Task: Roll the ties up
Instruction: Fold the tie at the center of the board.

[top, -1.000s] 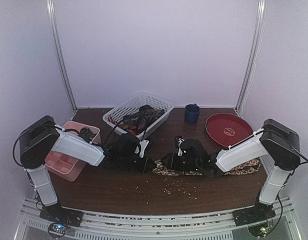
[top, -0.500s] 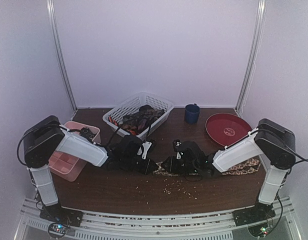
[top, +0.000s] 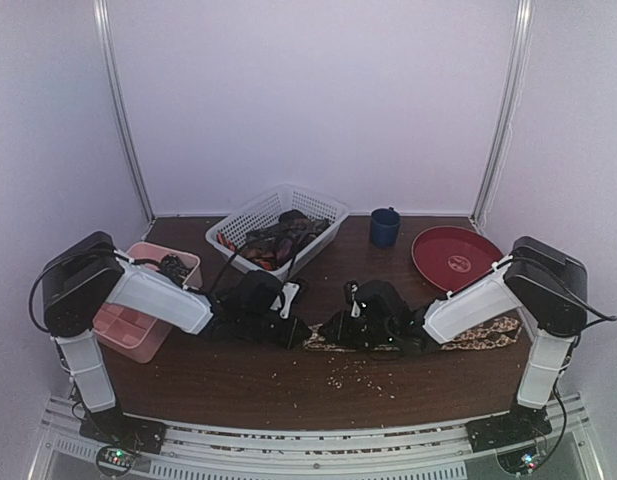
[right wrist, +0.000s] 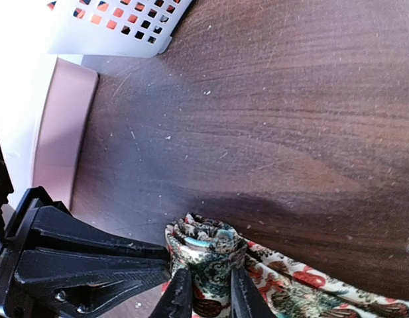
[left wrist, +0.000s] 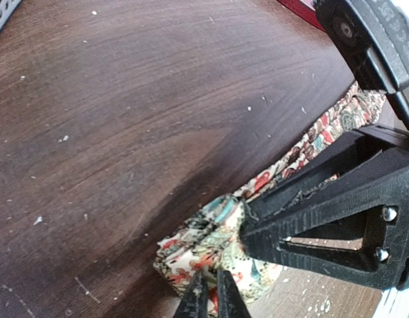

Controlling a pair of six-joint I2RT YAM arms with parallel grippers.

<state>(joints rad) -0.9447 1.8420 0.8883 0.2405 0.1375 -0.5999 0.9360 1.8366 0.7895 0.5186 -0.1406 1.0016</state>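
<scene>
What there is, counted

Two robot arms, the left arm (top: 153, 295) and the right arm (top: 468, 305); one wooden table (top: 238, 385); one patterned tie (top: 483, 335) lying on it; one white basket (top: 250, 212) with a heap of dark ties (top: 278, 240), too tangled to count; one pink tray (top: 123, 335); one blue mug (top: 385, 228); one red plate (top: 458, 258).

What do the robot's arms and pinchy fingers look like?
Both arms, the left arm and the right arm, have long white links and chunky black joints. Thin black cables loop off their shoulders. The fingers are black ribbed triangles with cut-out middles and small silver screws.
</scene>
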